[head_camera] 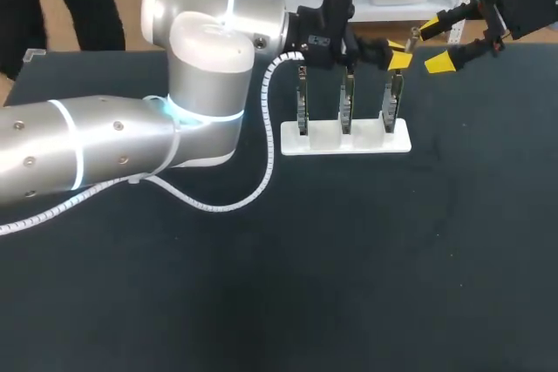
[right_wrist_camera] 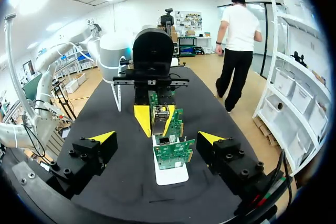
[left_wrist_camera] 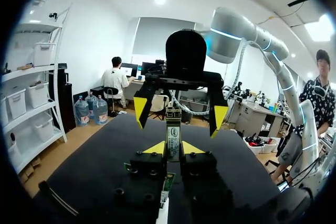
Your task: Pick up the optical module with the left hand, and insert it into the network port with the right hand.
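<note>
The left gripper (left_wrist_camera: 173, 148) is clenched on the optical module (left_wrist_camera: 172, 136), holding it upright between its yellow tips. It hangs over the right-hand end of a white stand (head_camera: 344, 142), which sits toward the far side of the dark table (head_camera: 349, 259) and carries three green circuit boards (head_camera: 347, 104) standing in a row. I can't quite tell whether the module touches the rightmost board. The right gripper (head_camera: 434, 46) is just right of it and a little farther back, facing it, with its fingers spread wide and nothing between them.
</note>
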`<state>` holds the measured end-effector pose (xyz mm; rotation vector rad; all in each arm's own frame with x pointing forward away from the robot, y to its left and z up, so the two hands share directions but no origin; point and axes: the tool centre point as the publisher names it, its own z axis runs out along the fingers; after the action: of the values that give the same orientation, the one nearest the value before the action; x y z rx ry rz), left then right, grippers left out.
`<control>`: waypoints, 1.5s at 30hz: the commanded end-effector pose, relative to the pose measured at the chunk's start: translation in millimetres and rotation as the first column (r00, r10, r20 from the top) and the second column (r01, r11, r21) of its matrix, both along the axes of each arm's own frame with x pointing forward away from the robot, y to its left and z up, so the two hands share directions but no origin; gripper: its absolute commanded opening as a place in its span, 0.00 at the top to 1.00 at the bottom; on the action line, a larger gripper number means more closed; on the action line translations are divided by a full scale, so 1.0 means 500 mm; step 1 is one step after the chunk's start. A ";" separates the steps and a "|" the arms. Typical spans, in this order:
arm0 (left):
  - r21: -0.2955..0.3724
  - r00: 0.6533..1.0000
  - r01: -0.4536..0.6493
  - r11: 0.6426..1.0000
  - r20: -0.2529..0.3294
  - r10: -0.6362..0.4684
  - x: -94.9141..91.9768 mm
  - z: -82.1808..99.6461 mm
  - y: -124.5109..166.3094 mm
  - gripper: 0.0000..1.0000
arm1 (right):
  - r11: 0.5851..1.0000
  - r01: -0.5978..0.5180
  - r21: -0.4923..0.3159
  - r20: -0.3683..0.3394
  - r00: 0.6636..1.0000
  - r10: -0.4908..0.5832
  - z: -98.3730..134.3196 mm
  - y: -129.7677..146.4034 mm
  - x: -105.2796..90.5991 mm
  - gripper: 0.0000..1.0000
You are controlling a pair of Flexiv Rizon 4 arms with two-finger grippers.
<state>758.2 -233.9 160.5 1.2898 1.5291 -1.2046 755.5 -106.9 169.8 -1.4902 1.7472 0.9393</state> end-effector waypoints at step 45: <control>-0.038 0.999 0.036 0.999 0.021 -0.036 0.010 0.003 -0.007 1.00 | 0.999 0.032 -0.005 0.021 0.999 -0.032 0.005 -0.032 0.001 0.00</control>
<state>761.6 -236.8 162.8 1.3040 1.4709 -1.2320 762.9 -116.5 169.2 -1.4729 1.7566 0.9077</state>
